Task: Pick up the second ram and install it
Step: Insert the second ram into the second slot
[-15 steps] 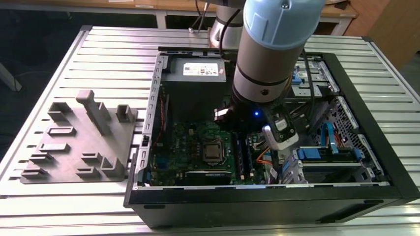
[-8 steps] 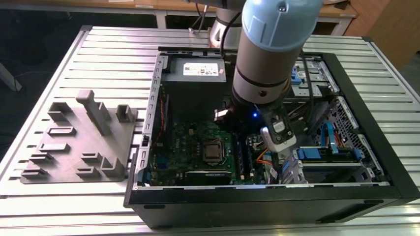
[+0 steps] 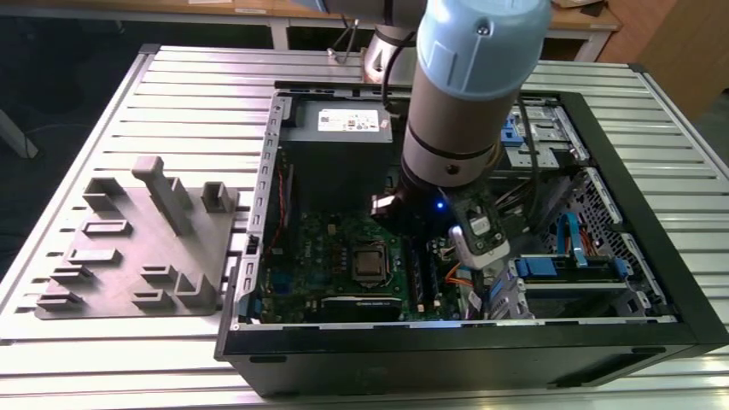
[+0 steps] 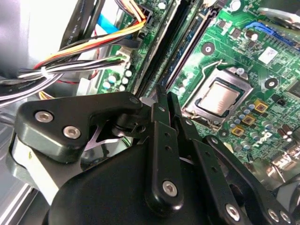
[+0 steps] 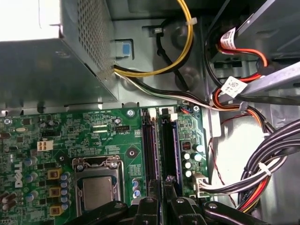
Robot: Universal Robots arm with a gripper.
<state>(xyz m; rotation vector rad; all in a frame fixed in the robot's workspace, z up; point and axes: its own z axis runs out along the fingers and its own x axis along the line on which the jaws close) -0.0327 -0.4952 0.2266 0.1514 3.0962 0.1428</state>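
Second ram upright in slot; gripper fingers pressed together over it; one processor socket.

green motherboard, silver processor socket, black end effector, grey holder block

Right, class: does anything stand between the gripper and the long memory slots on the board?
Nothing visible does. The gripper sits right over the slots; the cable bundle lies off to one side, clear of them.
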